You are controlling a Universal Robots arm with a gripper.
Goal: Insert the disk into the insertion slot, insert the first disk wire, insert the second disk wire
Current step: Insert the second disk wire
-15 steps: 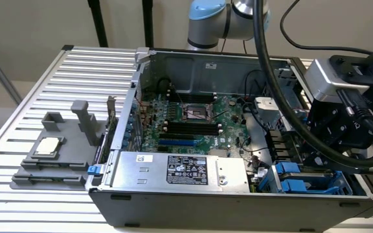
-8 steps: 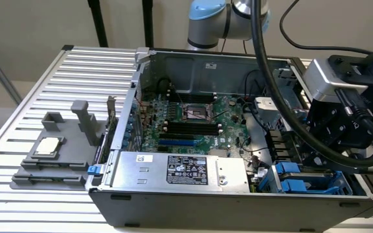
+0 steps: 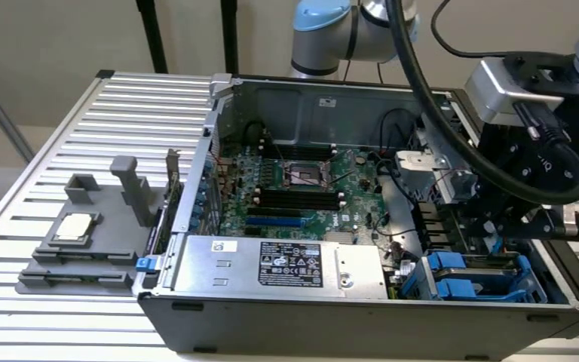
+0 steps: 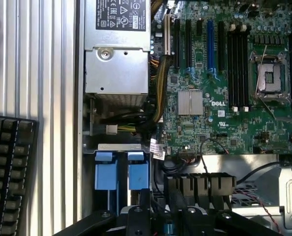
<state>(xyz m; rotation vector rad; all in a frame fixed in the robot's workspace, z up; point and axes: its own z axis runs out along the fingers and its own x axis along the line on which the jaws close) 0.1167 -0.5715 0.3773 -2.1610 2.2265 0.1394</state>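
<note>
Honestly, can't tell if the gripper (image 3: 531,226) is holding anything; it hangs just over the insertion slot (image 3: 481,275), and those loose cables (image 4: 141,123) nearby could snag.

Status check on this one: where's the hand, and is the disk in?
Hand low over the insertion slot. Blue tabs show at slot. Disk itself not discernible. Cables nearby.

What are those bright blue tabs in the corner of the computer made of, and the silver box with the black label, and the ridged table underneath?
The blue tabs look like moulded plastic: a uniform, saturated colour with a soft sheen. The silver box looks like bare sheet metal: dull grey, flat panels, screw heads, with a printed sticker on top. The ridged table appears to be extruded aluminium: pale matte silver with straight parallel grooves.
</note>
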